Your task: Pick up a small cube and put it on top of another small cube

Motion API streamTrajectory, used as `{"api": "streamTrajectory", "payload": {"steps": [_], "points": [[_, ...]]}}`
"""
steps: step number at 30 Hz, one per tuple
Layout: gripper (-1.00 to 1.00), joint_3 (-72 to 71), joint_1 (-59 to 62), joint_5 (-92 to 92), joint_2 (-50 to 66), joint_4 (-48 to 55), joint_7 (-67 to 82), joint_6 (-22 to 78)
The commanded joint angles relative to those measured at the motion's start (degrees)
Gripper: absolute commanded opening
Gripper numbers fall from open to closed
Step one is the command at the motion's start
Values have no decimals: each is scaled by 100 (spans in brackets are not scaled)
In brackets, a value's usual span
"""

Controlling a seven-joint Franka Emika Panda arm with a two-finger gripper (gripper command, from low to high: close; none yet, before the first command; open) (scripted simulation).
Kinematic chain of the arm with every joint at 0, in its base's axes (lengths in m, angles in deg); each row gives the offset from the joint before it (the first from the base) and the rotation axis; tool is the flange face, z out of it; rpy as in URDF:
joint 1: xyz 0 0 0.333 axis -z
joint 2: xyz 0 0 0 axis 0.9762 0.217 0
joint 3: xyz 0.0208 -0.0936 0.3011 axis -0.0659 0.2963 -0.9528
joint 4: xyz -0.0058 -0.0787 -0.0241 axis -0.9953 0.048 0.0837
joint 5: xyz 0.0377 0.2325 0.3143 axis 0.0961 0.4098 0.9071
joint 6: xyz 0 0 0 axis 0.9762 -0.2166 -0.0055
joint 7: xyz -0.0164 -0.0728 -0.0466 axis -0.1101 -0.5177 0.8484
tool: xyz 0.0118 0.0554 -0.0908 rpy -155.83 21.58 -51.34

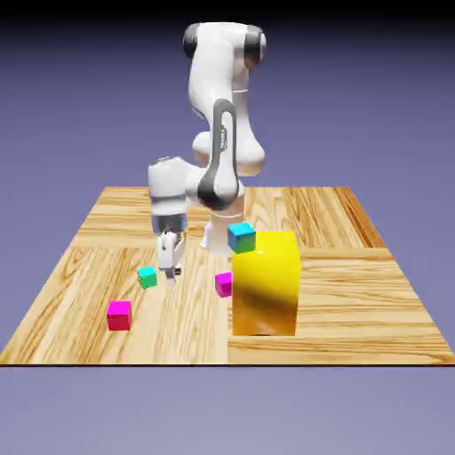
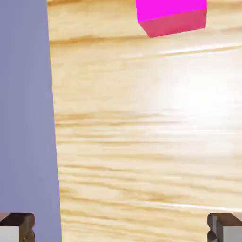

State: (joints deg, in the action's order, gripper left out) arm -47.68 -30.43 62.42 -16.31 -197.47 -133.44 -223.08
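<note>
Wood-grain boards are forming the table top (image 1: 355,293), and every object but the blue cube is resting on them. Nearest the exterior view's front edge, a hot-pink cube (image 1: 119,315) is sitting alone toward that view's left. Just behind it in depth, a big yellow block (image 1: 266,283) is standing upright right of centre. The small purple cube (image 1: 223,284) is lying just beside the block's left face, apart from the gripper. Farther left, a small green-teal cube (image 1: 147,277) is resting just beside the gripper (image 1: 170,272), which is pointing down at the boards close above the surface; whether it is touching the green-teal cube cannot be told. The fingers are standing fully apart and are grasping nothing. On top of the yellow block's upper left corner, the blue cube (image 1: 241,237) with a cyan top is sitting. The white arm (image 1: 218,151) is rising at the far edge.

In the hand view, the two grey fingertips (image 2: 17,227) are showing at opposite bottom corners with bare wood between them, the hot-pink cube (image 2: 172,16) is showing at the top edge, and the backdrop is filling the left strip.
</note>
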Motion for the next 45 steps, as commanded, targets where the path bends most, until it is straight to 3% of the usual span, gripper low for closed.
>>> {"api": "streamTrajectory", "payload": {"steps": [1,30,45], "points": [[0,-126,193,216,141,16,-197,26],[0,-3710,6215,6449,4207,427,-5886,754],[0,-2814,9329,7938,5541,-1478,-7334,-463]]}}
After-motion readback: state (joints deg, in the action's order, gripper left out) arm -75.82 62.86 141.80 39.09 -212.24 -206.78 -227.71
